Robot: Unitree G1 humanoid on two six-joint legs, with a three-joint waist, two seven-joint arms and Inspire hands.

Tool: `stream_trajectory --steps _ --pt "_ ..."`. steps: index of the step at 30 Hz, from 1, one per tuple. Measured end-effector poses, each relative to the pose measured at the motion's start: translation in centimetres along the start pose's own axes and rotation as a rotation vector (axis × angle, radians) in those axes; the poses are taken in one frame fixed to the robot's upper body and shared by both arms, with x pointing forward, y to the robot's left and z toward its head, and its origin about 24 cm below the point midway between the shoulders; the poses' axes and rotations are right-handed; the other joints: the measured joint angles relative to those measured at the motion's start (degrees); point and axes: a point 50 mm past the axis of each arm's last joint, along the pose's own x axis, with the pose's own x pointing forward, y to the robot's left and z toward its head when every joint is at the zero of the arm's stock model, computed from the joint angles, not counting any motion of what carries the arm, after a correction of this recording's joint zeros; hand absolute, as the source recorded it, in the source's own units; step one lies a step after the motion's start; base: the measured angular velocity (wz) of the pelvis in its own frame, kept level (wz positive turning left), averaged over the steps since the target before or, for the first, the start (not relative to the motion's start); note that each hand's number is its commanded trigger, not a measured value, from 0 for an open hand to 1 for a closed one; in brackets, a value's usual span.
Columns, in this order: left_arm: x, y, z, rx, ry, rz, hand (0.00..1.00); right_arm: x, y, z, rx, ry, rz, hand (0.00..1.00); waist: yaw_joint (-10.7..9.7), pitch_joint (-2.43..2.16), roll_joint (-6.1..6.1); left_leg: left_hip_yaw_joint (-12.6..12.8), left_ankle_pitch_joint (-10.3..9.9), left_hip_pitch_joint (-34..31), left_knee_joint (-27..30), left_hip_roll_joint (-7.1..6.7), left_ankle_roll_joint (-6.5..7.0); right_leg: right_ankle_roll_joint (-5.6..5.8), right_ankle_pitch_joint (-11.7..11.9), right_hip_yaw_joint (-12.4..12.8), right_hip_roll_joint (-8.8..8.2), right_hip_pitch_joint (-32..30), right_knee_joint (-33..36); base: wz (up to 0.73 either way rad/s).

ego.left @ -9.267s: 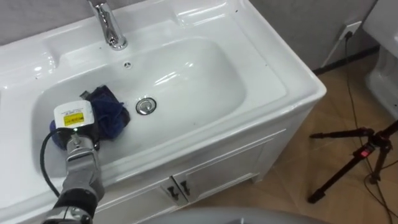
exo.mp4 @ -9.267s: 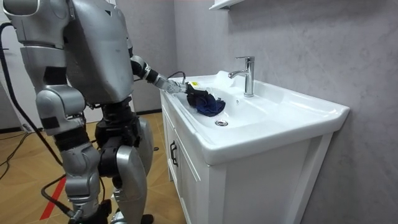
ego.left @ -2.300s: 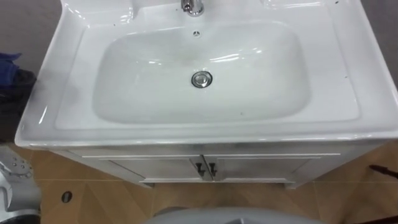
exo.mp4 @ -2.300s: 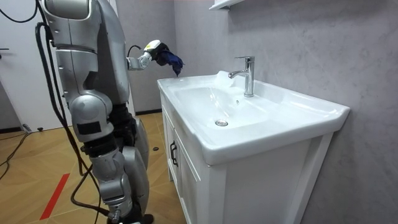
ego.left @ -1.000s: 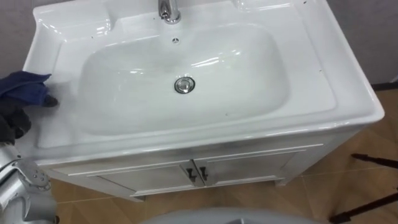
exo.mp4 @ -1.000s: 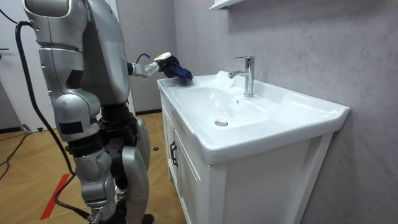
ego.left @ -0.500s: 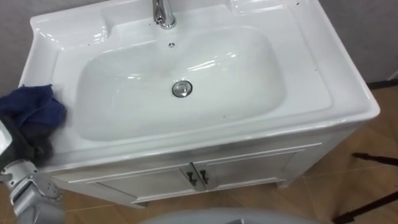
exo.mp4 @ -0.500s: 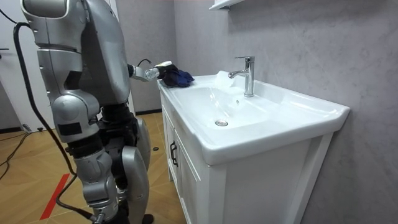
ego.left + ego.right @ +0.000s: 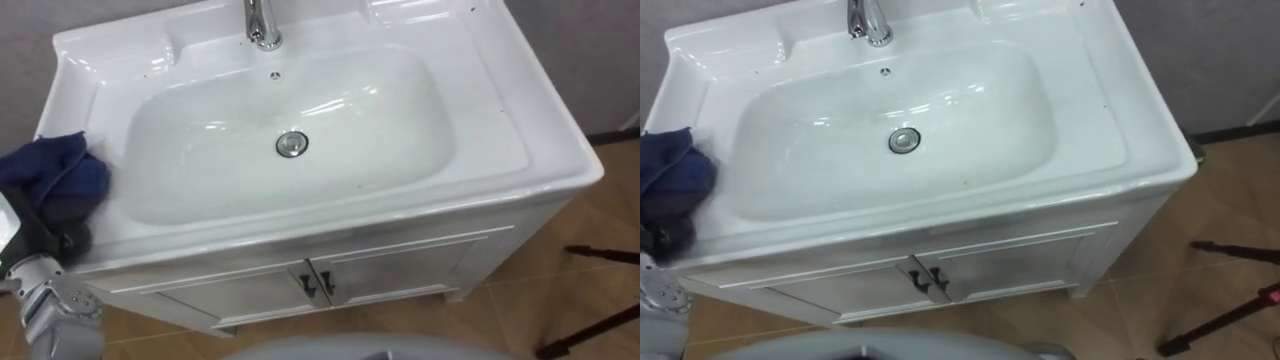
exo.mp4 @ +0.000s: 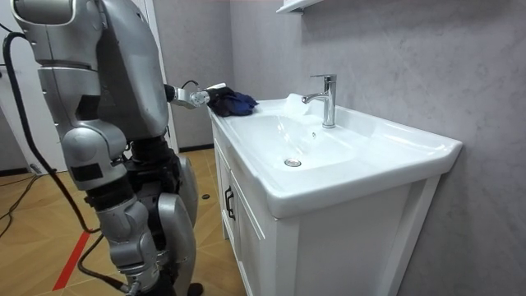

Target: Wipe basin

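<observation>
Left eye view, at the left edge of the frame: the left hand has its dark fingers curled into a blue cloth, holding it bunched. The cloth lies on the flat left rim of the white basin, just outside the bowl. The drain sits at the middle of the bowl and the tap at top centre, both well apart from the cloth. Below the basin is a white cabinet. In the room view the robot stands upright at the basin's front on the left of the frame, left arm held out to the cloth on the far corner.
</observation>
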Motion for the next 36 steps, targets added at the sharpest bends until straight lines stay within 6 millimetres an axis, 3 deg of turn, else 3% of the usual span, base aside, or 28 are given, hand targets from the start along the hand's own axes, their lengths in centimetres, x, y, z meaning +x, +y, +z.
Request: stream_trajectory --steps 3,6,9,14,19,25,30,36 --pt "0.1 0.1 0.0 -0.009 -0.001 0.008 0.00 0.0 0.1 0.0 0.007 0.000 0.008 0.00 0.8 -0.39 -0.40 0.0 0.0 0.2 0.0 0.01 0.00 0.00 0.0 0.4 0.06 0.1 -0.1 -0.06" --pt "0.4 0.2 0.3 -0.024 -0.005 0.015 0.00 0.0 0.1 -0.2 0.006 0.007 0.007 0.00 1.1 -0.38 -0.47 0.0 0.0 0.2 0.0 0.02 0.00 -0.01 0.0 0.4 0.06 0.1 -0.1 0.00" --pt "0.5 0.3 0.5 -0.042 0.006 0.019 0.00 0.0 0.1 -0.2 0.001 0.011 0.006 0.00 1.1 -0.19 -0.19 0.0 0.0 0.2 0.0 0.01 0.00 -0.01 0.0 0.4 0.04 0.0 -0.1 0.00" --pt "1.3 1.0 1.4 -0.074 -0.002 0.062 0.00 0.0 0.2 -0.2 0.003 0.012 0.009 0.00 1.1 0.55 0.16 0.0 0.0 -0.3 0.0 0.04 0.00 -0.02 0.0 0.3 0.07 -0.6 -0.1 0.00" --pt "2.6 3.7 2.9 -0.128 -0.044 0.179 0.00 0.0 0.2 -0.2 0.003 0.010 0.006 0.00 1.0 0.72 -0.23 -0.1 0.0 -1.0 -0.1 -0.02 0.00 -0.01 0.2 0.5 0.03 -0.8 -0.1 0.00" --pt "2.9 5.5 4.7 -0.165 -0.098 0.237 0.00 0.0 0.3 0.6 0.006 -0.022 0.005 0.00 0.9 0.75 -0.35 0.0 0.0 -1.2 -0.1 -0.19 0.00 0.04 0.2 0.4 -0.17 -0.9 -0.2 0.00" --pt "3.3 6.4 6.4 -0.209 -0.138 0.263 0.00 0.0 0.4 1.1 0.045 -0.034 0.015 0.00 1.0 0.73 0.13 0.0 0.0 -1.1 0.0 -0.18 0.00 0.03 0.2 0.4 -0.16 -0.9 -0.3 0.00" --pt "3.3 6.7 6.7 -0.216 -0.151 0.257 0.00 0.0 0.4 1.3 0.053 -0.042 0.013 0.00 0.9 0.88 0.72 0.0 0.0 -1.1 0.0 -0.18 0.00 0.04 0.2 0.5 -0.14 -0.9 -0.4 0.00"
